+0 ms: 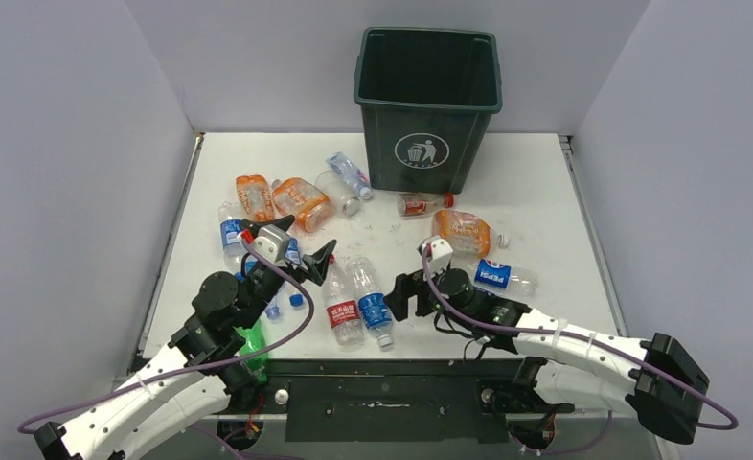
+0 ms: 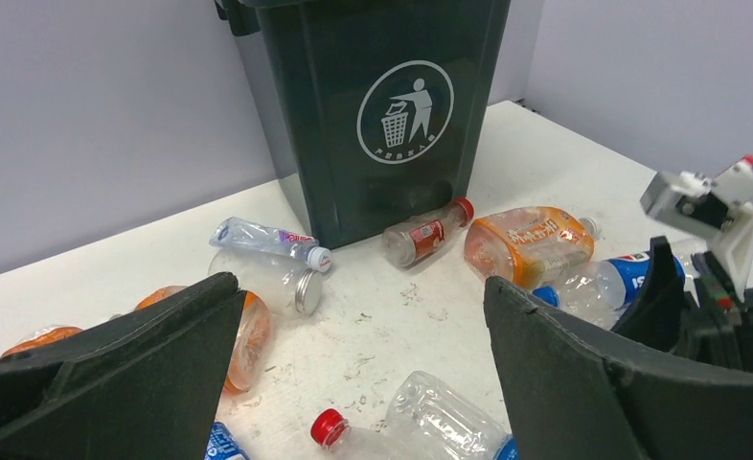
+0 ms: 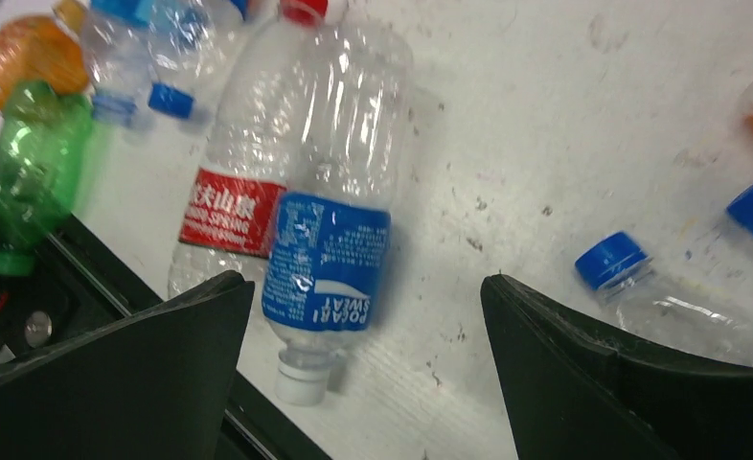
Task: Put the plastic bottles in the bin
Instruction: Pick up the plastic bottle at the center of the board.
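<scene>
Plastic bottles (image 1: 301,203) lie scattered over the table (image 1: 536,192) before the bin (image 1: 428,105). Left gripper (image 2: 361,286) and right gripper (image 3: 365,283) both gape, empty. Blue-label bottle (image 3: 330,249) looks light, crumpled and slick; pinch across its labelled middle.

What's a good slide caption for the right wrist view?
Right gripper open over a blue-label bottle and red-label bottle lying side by side.

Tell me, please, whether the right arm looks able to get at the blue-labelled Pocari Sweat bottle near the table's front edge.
Probably yes: the right gripper is open, and the Pocari Sweat bottle lies uncovered on the table just ahead of its fingers. The red-labelled bottle close alongside might get nudged.
</scene>
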`<action>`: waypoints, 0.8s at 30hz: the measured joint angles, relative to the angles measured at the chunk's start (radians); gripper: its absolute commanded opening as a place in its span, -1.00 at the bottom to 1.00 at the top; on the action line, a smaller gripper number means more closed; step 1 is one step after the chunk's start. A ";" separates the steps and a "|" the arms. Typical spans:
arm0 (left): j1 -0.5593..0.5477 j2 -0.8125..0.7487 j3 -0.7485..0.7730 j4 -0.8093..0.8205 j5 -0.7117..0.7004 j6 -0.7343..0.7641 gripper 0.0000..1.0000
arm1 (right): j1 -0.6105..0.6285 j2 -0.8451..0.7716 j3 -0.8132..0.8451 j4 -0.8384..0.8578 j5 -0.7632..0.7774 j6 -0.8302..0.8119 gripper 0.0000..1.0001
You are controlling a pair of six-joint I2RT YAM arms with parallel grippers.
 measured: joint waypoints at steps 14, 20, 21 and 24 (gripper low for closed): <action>-0.001 0.037 -0.005 -0.002 0.035 0.015 0.92 | 0.041 0.267 -0.036 0.146 -0.020 0.026 0.80; -0.002 0.044 -0.005 -0.003 0.049 0.018 0.92 | 0.045 0.335 -0.020 0.215 -0.046 0.043 0.80; -0.003 0.045 -0.005 -0.003 0.051 0.018 0.92 | 0.046 0.340 -0.020 0.221 -0.047 0.045 0.79; -0.006 0.047 -0.005 -0.003 0.055 0.018 0.92 | 0.048 0.340 -0.020 0.232 -0.046 0.048 0.79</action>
